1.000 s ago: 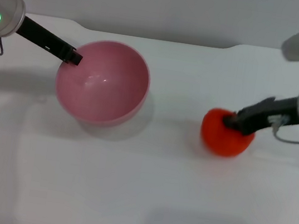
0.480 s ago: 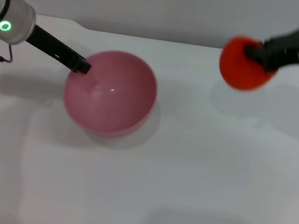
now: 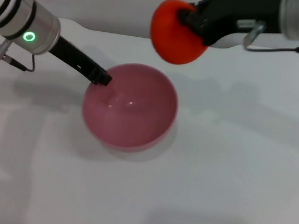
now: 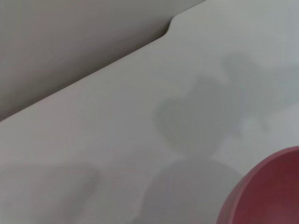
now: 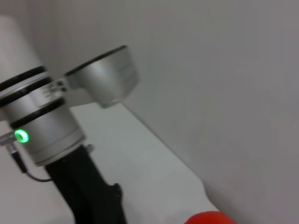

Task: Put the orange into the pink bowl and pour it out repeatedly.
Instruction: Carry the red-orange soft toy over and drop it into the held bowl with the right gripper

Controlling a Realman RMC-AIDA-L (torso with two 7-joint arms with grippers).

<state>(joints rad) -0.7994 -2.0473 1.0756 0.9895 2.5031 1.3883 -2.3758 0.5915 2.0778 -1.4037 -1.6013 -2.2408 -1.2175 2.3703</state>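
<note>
White table [image 3: 230, 175], pink bowl [image 3: 130, 109] resting on it

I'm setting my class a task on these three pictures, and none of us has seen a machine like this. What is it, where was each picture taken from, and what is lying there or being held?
It is a robot with two arms, each ending in a pincer. The large picture comes from a camera on its head, looking down at a white table. The other two come from cameras on its wrists.

On the table stands a smooth, round, deep pink plastic bowl, with nothing in it. The left pincer, a dark narrow tip, grips the bowl's rim on the robot's left side. The right pincer holds a small red-orange, roundish fruit in the air, above the table just beyond the bowl's far edge.

The left wrist picture shows bare table, shadows and a piece of the bowl's edge. The right wrist picture shows the other arm with its green light, and a sliver of the fruit.
</note>
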